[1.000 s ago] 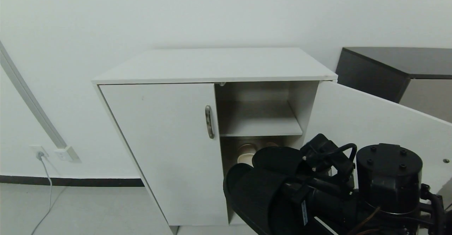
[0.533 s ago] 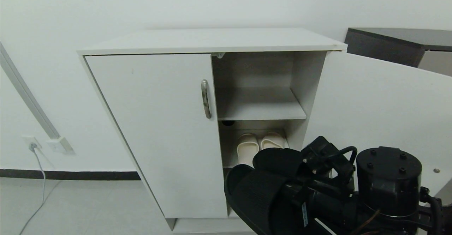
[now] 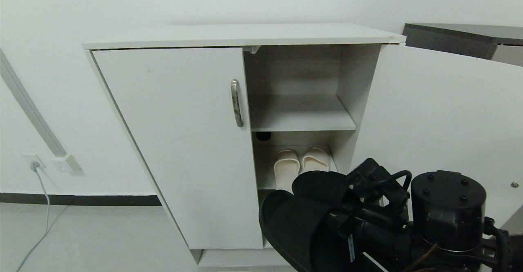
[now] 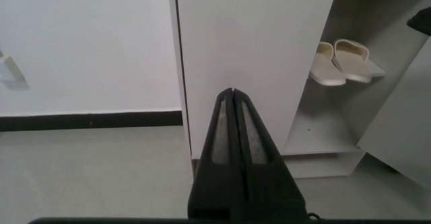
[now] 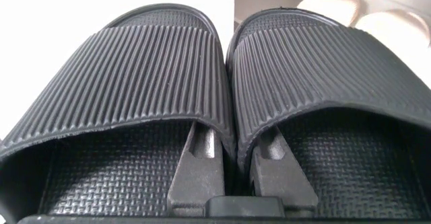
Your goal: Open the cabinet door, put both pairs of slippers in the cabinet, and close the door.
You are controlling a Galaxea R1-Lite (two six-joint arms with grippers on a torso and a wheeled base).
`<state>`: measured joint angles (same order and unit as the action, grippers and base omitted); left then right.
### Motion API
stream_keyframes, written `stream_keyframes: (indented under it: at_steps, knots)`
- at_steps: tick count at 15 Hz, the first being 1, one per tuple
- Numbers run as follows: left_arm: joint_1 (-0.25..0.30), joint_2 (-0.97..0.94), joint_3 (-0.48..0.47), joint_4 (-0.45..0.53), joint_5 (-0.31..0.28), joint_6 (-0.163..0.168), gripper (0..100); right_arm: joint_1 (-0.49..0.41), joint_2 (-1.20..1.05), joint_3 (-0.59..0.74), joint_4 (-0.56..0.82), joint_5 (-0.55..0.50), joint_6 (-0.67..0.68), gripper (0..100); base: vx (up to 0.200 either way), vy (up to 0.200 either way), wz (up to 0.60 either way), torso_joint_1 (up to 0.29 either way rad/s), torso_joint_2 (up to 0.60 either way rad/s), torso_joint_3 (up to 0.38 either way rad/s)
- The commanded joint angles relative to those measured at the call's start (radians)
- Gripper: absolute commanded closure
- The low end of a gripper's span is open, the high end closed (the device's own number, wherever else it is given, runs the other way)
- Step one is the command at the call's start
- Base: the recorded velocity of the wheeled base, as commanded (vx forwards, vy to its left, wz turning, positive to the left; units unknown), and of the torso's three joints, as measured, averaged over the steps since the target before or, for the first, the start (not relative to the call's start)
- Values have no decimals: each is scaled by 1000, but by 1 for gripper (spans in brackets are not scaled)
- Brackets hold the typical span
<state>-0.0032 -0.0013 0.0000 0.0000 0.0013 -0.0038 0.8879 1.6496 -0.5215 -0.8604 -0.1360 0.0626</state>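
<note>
Slippers up close: the black pair point(image 3: 302, 223), side by side, is pinched at its inner walls by our right gripper point(image 5: 234, 167), toes pointing far, toward the cabinet point(image 3: 245, 33) beside its open right door point(image 3: 441, 108). Left, our left gripper point(image 4: 232, 101) hangs clenched on nothing. Farther in, straight ahead, the white pair point(image 3: 300, 163) lies on a shelf point(image 3: 265, 176).

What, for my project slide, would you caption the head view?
Right tool holds black slippers before the cabinet, its right door open; white slippers already sit on the lower shelf.
</note>
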Motion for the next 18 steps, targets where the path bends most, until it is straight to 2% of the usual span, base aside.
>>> stream_keyframes:
  at_steps: [1, 4, 5, 7, 8, 10, 11, 13, 18]
  knots:
    - [0, 1, 0, 0, 0, -1, 100, 3, 30, -23, -9, -79, -21, 100, 0, 0, 0, 0, 0, 0]
    - [0, 1, 0, 0, 0, -1, 100, 48, 164, -227, 20, -378, 14, 100, 0, 0, 0, 0, 0, 0]
    - [0, 1, 0, 0, 0, -1, 100, 51, 184, -299, 86, -413, 36, 100, 0, 0, 0, 0, 0, 0]
    - [0, 1, 0, 0, 0, -1, 100, 57, 196, -468, 307, -481, 140, 100, 0, 0, 0, 0, 0, 0]
    - [0, 1, 0, 0, 0, -1, 100, 59, 210, -585, 449, -553, 220, 100, 0, 0, 0, 0, 0, 0]
    - [0, 1, 0, 0, -3, 11, 100, 60, 226, -720, 569, -656, 253, 100, 0, 0, 0, 0, 0, 0]
    - [0, 1, 0, 0, -4, 21, 100, 63, 236, -756, 574, -676, 247, 100, 0, 0, 0, 0, 0, 0]
    - [0, 1, 0, 0, -4, 16, 100, 60, 249, -807, 603, -682, 232, 100, 0, 0, 0, 0, 0, 0]
    - [0, 1, 0, 0, -4, 19, 100, 52, 280, -815, 597, -686, 238, 100, 0, 0, 0, 0, 0, 0]
